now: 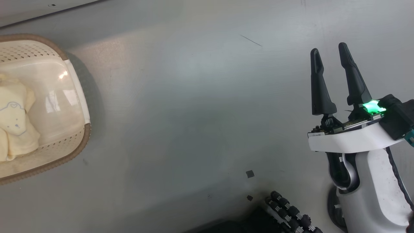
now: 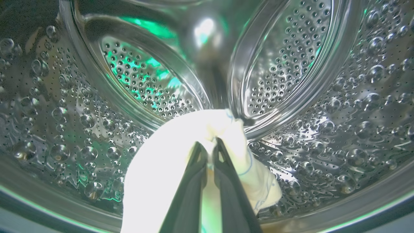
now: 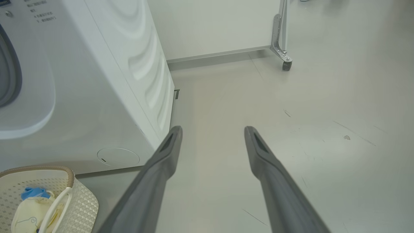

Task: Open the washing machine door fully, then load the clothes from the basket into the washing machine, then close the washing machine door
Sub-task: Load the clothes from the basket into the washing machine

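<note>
My left gripper (image 2: 209, 144) is inside the washing machine's perforated steel drum (image 2: 339, 97), shut on a pale yellow garment (image 2: 168, 161) with thin blue outlines that hangs below its fingers. In the head view the cream basket (image 1: 82, 142) with a brown rim sits on the floor at the left, with more pale yellow clothes (image 1: 14, 119) in it. My right gripper (image 1: 328, 48) stands open over bare floor at the right, holding nothing. The right wrist view shows the white washing machine (image 3: 97, 97) at the left and the basket (image 3: 81, 200) below it, with clothes (image 3: 27, 210) and blue trim inside. The door is out of view.
Grey floor (image 1: 194, 113) stretches between the basket and my right arm. A wheeled metal frame leg (image 3: 281, 48) stands at the back by the white wall. My base's black rollers (image 1: 288, 210) show at the bottom of the head view.
</note>
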